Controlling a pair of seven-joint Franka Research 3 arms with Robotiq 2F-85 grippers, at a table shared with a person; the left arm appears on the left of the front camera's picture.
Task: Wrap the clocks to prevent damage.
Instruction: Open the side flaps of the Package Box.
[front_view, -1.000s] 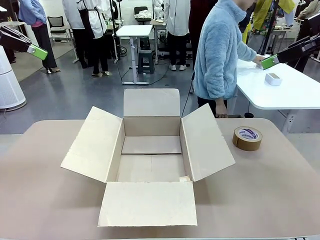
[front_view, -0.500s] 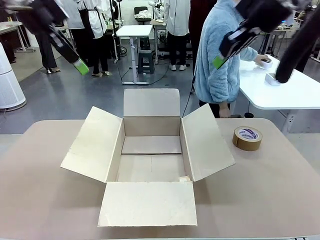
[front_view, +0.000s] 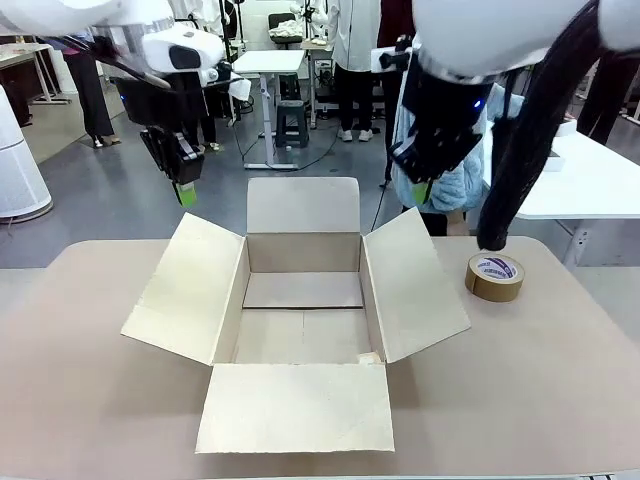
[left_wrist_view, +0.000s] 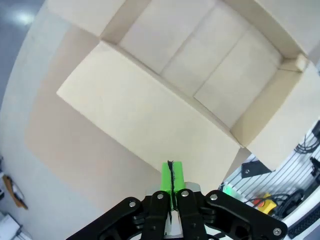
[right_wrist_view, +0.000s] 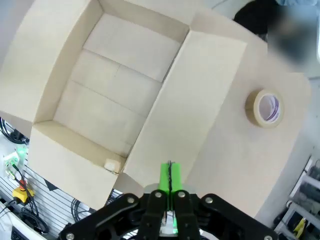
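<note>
The left tool (front_view: 185, 192) hangs in the air above the outer edge of the cardboard box's (front_view: 300, 335) left flap, pointing down. Its green pads are clenched flat against each other with nothing between them. In the left wrist view the same tool (left_wrist_view: 171, 176) shows only a thin dark seam between the pads, with the left flap and the box's open inside beneath it.

The right tool (front_view: 420, 190) hangs over the near half of the right flap, also pointing down, clenched and holding nothing. Seen from its own wrist, the right tool (right_wrist_view: 170, 176) has its pads pressed together above that flap.

The cardboard box sits in the middle of the tan counter (front_view: 540, 390) with all four flaps folded outward, and its plain cardboard floor is in sight. A small whitish scrap (front_view: 370, 357) lies in the near right corner of the box.

A roll of brown tape (front_view: 494, 276) lies flat on the counter to the right of the box, apart from the right flap. A person in a light blue fleece (front_view: 465, 185) stands at the far side, largely hidden behind the right arm, next to a white table (front_view: 590, 190).
</note>
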